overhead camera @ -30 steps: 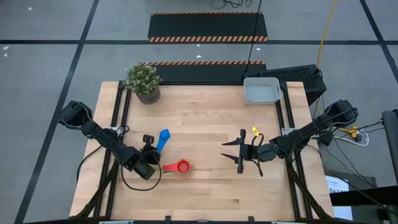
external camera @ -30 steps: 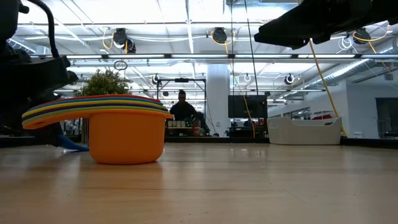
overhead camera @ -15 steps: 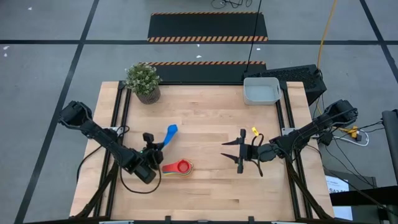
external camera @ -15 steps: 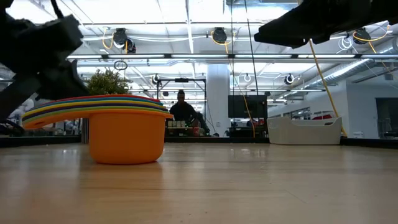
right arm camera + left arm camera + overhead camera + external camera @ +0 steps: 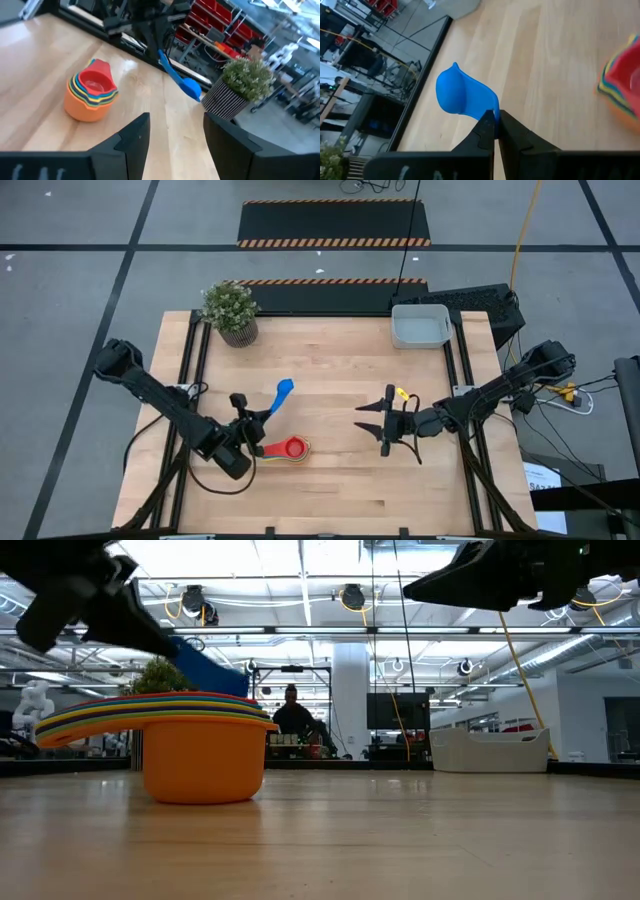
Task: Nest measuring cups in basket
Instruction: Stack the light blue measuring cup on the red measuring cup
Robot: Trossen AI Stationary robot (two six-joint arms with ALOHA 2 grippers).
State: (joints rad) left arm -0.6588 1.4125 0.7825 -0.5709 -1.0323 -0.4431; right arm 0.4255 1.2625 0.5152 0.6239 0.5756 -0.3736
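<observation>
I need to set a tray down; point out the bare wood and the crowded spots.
Bare: the stretch between the plant and the basket, and the near edge below the nested cups. Crowded: around the cups, where the left tool holds the blue cup, and by the right tool.

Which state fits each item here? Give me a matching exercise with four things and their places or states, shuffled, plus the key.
Things:
1. blue measuring cup
2. nested cup stack
3. basket
4. right gripper

States:
A. open, holding nothing
B. at the table's far right corner
C. resting on the table, red cup on top
D. lifted, pinched by the left gripper

Pairs: 1-D, 2-C, 3-B, 4-A
</observation>
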